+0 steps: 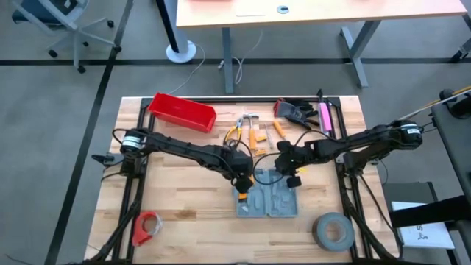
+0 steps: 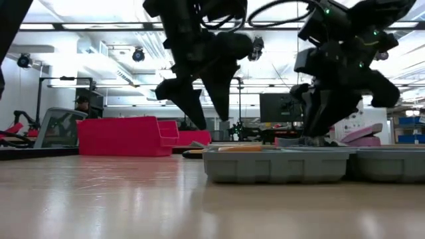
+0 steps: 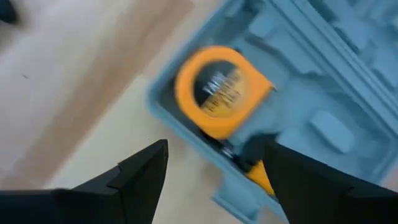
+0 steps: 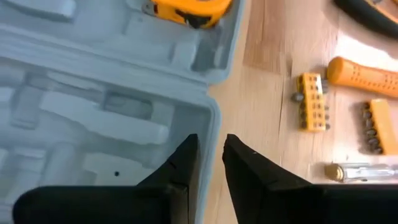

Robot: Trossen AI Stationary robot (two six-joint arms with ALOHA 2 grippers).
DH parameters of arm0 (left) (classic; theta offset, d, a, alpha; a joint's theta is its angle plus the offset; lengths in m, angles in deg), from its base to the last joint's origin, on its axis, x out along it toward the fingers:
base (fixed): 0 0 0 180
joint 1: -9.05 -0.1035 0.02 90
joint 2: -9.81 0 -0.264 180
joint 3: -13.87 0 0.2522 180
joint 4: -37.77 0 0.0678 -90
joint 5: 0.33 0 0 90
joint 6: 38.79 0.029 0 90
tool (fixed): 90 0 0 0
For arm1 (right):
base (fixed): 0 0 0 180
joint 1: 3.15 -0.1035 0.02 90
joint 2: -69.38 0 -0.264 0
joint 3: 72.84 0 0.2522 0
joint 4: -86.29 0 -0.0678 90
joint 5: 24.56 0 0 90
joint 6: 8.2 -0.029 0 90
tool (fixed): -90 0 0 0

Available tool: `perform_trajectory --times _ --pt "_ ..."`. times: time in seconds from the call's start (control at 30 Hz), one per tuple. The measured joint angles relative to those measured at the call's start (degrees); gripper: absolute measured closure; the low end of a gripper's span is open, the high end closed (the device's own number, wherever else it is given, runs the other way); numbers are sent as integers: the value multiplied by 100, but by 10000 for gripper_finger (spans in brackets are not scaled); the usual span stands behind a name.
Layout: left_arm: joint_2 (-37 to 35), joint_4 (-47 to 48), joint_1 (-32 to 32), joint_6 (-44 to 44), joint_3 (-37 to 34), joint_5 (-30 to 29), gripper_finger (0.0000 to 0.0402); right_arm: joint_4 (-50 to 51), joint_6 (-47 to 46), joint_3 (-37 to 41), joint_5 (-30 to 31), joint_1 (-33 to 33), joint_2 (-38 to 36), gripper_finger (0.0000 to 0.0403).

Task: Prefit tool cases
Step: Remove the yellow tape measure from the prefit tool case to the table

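while the red bin (image 1: 182, 112) sits at the surface's (image 1: 184, 221) far left, the left gripper (image 1: 243, 184) hovers over the left end of the open tool case (image 1: 268, 199), jaws wide and empty, a yellow tape measure (image 3: 219, 91) lying in the recess just below. the case's long axis runs left-right. the right gripper (image 1: 293, 175), jaws narrow and holding nothing, hangs at its far edge. loose tools (image 1: 254, 132) lie beyond, seemingly nearer the right arm.
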Motion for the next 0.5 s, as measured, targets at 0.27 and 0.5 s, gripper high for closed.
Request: perform_trajectory --times 0.27,0.5 --pt "11 -205 390 -524 -2 131 129 553 -83 -460 -57 -333 -2 330" --pt "340 -765 614 -774 2 588 140 1076 -298 -540 -492 -574 -2 339"
